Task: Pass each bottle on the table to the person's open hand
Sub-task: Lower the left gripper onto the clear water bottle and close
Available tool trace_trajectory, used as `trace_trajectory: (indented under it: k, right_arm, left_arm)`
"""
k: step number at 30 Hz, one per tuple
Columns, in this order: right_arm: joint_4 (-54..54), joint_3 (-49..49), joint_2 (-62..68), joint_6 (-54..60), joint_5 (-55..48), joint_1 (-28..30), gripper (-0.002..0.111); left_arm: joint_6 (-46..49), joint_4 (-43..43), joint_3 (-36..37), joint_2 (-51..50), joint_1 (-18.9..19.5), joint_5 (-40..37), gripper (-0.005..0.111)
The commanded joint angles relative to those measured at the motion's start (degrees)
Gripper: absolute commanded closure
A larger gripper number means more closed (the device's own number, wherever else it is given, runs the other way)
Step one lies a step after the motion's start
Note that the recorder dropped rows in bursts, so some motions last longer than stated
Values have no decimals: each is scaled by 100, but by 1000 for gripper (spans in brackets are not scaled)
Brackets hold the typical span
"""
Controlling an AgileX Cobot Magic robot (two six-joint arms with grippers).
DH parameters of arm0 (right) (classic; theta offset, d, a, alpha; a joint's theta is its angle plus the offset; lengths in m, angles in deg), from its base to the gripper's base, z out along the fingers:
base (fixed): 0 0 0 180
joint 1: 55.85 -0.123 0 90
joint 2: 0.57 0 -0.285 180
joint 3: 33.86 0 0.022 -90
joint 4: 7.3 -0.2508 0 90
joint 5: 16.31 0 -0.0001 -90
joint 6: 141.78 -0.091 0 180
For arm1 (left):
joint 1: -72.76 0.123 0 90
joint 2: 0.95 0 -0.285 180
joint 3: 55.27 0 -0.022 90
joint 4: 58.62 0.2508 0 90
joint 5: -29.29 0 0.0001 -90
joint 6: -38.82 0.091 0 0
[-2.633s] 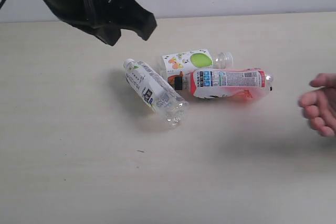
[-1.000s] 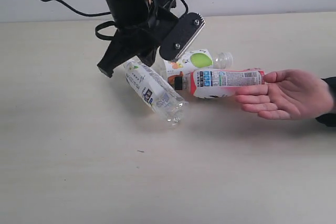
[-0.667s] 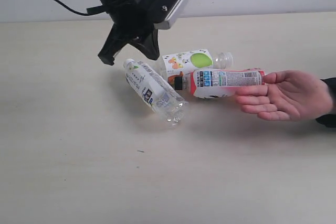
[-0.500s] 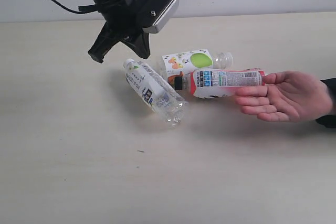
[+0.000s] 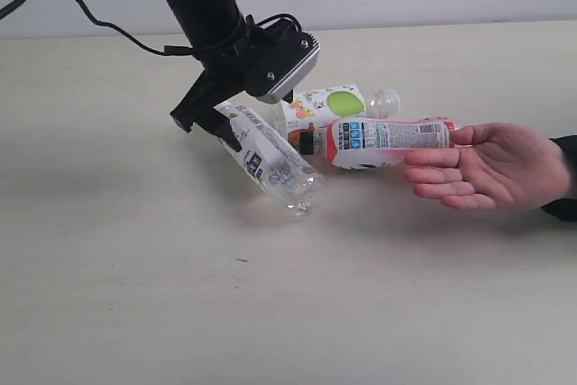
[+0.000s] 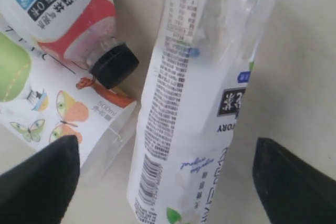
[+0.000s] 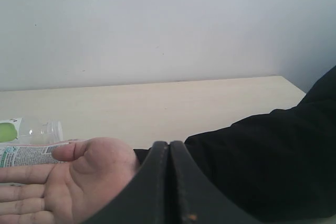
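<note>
Starting with the table [image 5: 135, 304], we see three bottles lying on their sides near its middle. The person's open hand [image 5: 491, 167] waits palm up at the right, its thumb at or against the base of the pink-red bottle [image 5: 388, 137]. The left gripper [image 5: 207, 131] hangs spread wide over the cap-end half of the slim white-label bottle [image 5: 269, 161], one finger on each side, neither touching it in the left wrist view. The right gripper [image 7: 169, 150] is pressed together on nothing, with the person's hand just ahead of it.

We judge the slim bottle light and thin-walled, likely to dent under a hard squeeze and to roll or slip on its smooth film label; whether it holds liquid we cannot tell. We would take it across the labelled body, where the sides run straight, rather than at the tapering shoulder.

Crowding is the trouble. The fruit-print bottle [image 5: 320, 105] lies just beside it and the pink-red bottle's black cap [image 6: 113, 65] points at its flank, so the inner finger has a narrow gap and could nudge either.
</note>
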Motion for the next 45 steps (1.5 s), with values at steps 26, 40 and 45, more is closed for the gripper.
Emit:
trace_trajectory:
  k: [26, 40, 45]
  right_arm:
    - [19, -24, -27, 49, 65, 45, 108]
    - [28, -24, -27, 49, 65, 45, 108]
    - [28, -24, -27, 49, 65, 45, 108]
  left_arm:
    - [-216, 133, 534, -112, -216, 483, 28]
    - [-153, 133, 611, -400, -216, 736, 28]
    - [-153, 133, 611, -510, -216, 920, 28]
